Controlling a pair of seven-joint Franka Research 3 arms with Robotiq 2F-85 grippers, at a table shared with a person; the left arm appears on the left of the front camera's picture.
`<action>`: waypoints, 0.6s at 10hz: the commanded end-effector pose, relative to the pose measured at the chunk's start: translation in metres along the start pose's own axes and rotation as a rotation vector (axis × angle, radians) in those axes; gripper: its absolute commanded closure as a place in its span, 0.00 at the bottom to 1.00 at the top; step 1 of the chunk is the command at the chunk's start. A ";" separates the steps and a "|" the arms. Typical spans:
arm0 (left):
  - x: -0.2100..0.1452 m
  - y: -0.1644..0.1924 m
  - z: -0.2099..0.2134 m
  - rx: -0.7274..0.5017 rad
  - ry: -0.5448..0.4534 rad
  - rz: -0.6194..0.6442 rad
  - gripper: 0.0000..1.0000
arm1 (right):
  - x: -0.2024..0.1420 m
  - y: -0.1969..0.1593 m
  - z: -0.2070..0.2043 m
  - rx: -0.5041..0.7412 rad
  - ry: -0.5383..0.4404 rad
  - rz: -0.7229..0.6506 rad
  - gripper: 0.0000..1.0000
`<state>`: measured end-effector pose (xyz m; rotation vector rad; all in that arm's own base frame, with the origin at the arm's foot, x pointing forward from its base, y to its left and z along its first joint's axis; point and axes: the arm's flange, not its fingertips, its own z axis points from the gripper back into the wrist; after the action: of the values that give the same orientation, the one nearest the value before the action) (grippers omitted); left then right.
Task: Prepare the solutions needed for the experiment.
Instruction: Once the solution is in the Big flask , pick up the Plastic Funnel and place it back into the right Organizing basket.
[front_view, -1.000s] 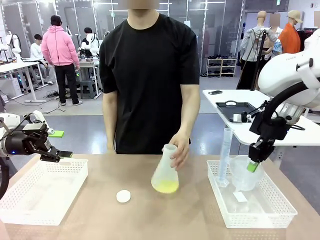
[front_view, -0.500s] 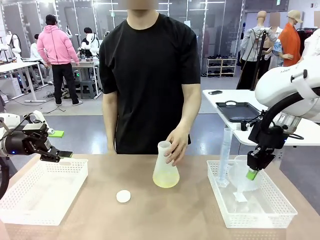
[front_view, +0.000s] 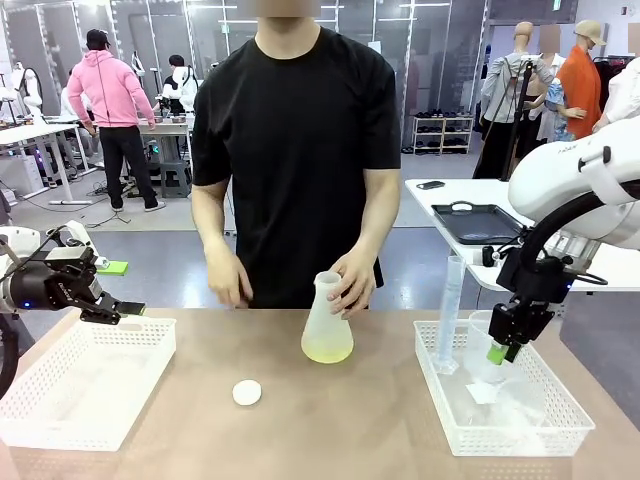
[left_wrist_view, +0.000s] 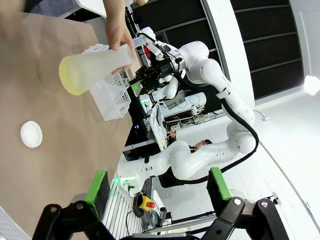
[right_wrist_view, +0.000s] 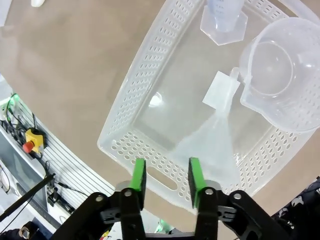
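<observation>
Brown table (front_view: 390, 425), hand (front_view: 352, 290) on flask (front_view: 326, 318) of yellow solution (front_view: 327, 352), left gripper (left_wrist_view: 157, 188) spread, right gripper (right_wrist_view: 165, 182) parted, empty

Table (front_view: 330, 435): plain tan-brown top. Solution (front_view: 327, 351): pale yellow-green, clear, inside frosted translucent flask (front_view: 326, 315). Cap (front_view: 247, 392): plain white. Left-edge basket (front_view: 150, 365) and right-edge basket (front_view: 520, 440): white, walls patterned with rows of small slots. Cylinder (front_view: 452, 310) and beaker (right_wrist_view: 280, 75): clear, colourless. Left gripper (left_wrist_view: 157, 180) and right gripper (right_wrist_view: 165, 167): black, with green pads (right_wrist_view: 138, 175). Person's shirt (front_view: 295, 150): plain black.
</observation>
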<state>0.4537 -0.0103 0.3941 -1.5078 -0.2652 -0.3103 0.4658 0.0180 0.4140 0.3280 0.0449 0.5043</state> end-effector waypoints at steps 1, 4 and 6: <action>0.001 -0.002 -0.001 0.010 -0.002 -0.007 0.00 | -0.001 0.002 0.002 0.003 0.001 0.017 0.36; 0.001 -0.002 -0.001 0.010 -0.002 -0.007 0.00 | -0.001 0.002 0.002 0.003 0.001 0.017 0.36; 0.001 -0.002 -0.001 0.010 -0.002 -0.007 0.00 | -0.001 0.002 0.002 0.003 0.001 0.017 0.36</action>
<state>0.4537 -0.0103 0.3941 -1.5078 -0.2652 -0.3103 0.4659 0.0182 0.4147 0.3285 0.0451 0.5068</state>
